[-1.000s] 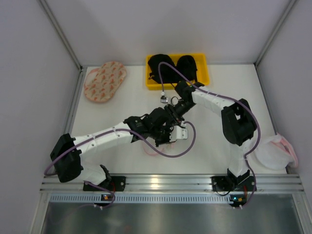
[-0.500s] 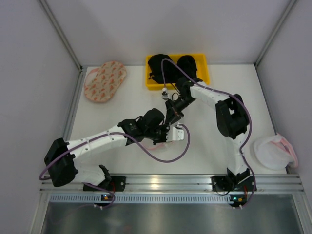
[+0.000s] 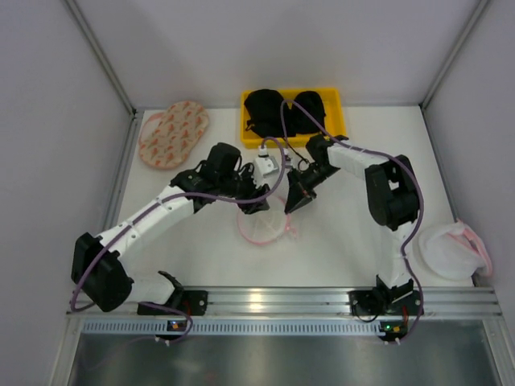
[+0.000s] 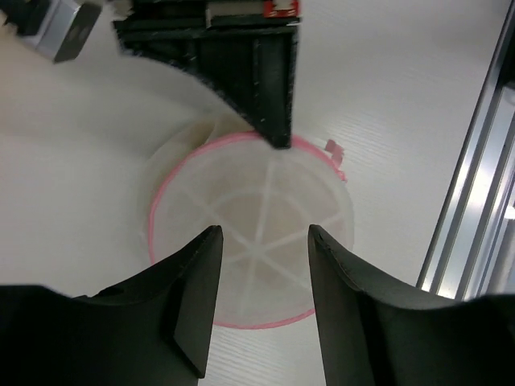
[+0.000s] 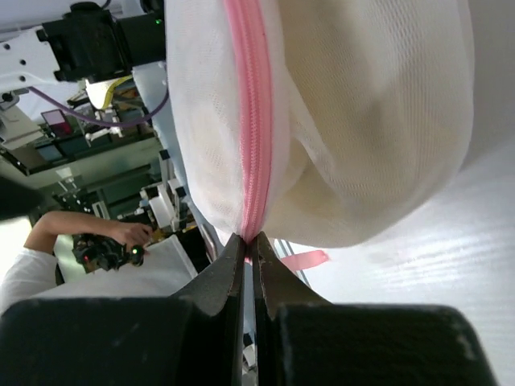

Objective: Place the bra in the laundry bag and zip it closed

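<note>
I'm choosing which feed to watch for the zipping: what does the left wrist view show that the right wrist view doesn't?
Only the left wrist: the whole round laundry bag on the table, the left claw open above it, the right claw meeting its far rim, and the metal rail.
Only the right wrist: a close look at the pink zip, closed along the stretch in view, with the right claw shut on the rim.
Both: the bag's white mesh, pink rim and a small pink tab.

Nothing legible anywhere; the small red label (image 4: 282, 8) at the top of the left wrist view is too blurred.
</note>
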Action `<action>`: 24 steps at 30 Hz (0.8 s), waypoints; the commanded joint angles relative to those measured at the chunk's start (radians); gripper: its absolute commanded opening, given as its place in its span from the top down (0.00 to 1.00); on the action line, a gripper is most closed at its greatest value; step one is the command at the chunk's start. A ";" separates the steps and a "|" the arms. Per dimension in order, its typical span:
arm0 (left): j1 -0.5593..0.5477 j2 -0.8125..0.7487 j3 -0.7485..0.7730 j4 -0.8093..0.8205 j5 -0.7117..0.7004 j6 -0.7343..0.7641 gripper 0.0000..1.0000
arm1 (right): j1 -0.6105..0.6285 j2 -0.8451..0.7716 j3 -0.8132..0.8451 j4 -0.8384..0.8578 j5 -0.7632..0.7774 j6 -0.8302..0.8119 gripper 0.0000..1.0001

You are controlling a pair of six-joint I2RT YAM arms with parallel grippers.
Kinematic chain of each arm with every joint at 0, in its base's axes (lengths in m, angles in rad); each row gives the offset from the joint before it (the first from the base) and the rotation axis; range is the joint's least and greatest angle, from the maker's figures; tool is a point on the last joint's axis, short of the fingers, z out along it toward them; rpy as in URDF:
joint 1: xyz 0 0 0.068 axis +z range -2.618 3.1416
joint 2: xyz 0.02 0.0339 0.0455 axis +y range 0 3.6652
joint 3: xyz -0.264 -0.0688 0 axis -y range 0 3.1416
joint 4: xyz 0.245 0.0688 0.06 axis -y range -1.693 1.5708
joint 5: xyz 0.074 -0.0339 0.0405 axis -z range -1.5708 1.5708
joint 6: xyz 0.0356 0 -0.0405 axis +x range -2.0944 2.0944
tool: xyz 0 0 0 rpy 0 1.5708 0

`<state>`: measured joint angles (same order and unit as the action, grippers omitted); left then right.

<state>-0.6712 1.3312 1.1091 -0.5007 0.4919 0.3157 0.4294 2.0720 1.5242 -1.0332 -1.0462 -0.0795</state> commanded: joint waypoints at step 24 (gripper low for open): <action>0.262 0.368 -0.086 0.231 0.398 -0.552 0.87 | -0.112 -0.112 -0.128 0.056 0.110 -0.181 0.93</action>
<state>-0.4084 1.7000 1.0370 -0.3817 0.7891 -0.1661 0.3229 1.9980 1.3613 -1.0256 -0.9451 -0.2642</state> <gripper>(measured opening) 0.196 0.060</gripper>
